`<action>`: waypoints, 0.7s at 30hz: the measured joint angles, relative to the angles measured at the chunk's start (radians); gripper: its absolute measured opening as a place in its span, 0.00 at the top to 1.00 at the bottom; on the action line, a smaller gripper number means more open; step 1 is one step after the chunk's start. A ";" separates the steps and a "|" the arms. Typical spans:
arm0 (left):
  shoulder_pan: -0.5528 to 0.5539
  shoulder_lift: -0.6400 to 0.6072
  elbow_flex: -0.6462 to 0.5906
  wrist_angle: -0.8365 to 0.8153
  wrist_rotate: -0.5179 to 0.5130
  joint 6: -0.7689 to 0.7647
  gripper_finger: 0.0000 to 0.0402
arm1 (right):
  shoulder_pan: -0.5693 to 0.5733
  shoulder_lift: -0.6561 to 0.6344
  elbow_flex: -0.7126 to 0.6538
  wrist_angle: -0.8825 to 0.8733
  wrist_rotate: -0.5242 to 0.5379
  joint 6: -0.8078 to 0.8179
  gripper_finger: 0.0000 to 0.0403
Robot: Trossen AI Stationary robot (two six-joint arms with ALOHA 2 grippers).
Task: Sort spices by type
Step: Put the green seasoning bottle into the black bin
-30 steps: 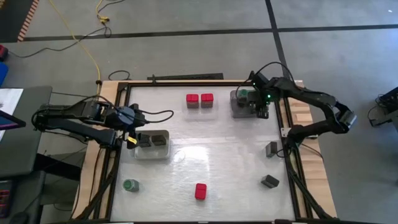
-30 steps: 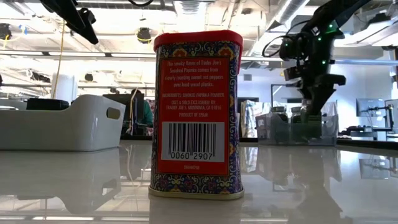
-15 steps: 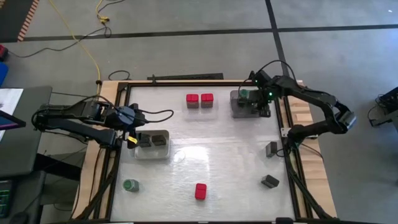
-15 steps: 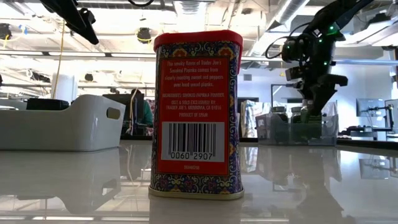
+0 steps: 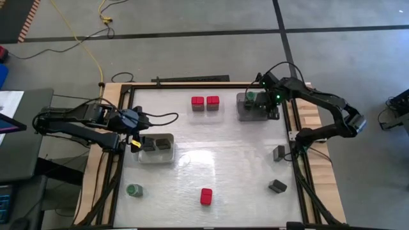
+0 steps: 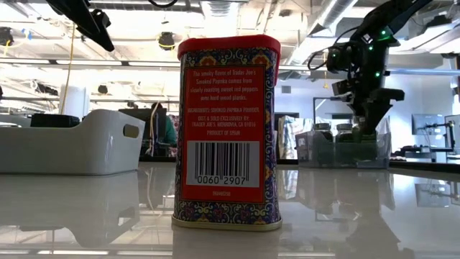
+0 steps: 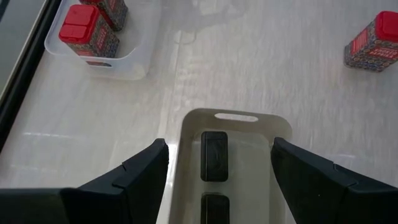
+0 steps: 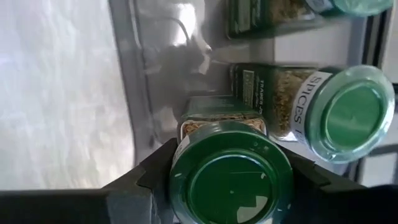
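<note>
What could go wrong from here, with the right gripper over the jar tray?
The right gripper holds a green-lidded jar close beside another jar in the clear tray; lowering it could knock that neighbour. The left gripper hangs open over the grey tray of dark tins; descending could clip the rim.

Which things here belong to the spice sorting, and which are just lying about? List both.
Job: red tins, lone red tin, green-lidded jars, loose green jar, dark tins, stray dark tins.

Lying about: yellow cable, monitor.
</note>
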 joint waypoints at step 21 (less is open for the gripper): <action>0.000 0.000 0.000 0.000 0.000 0.016 0.33 | 0.000 0.000 0.000 0.001 -0.057 0.015 0.46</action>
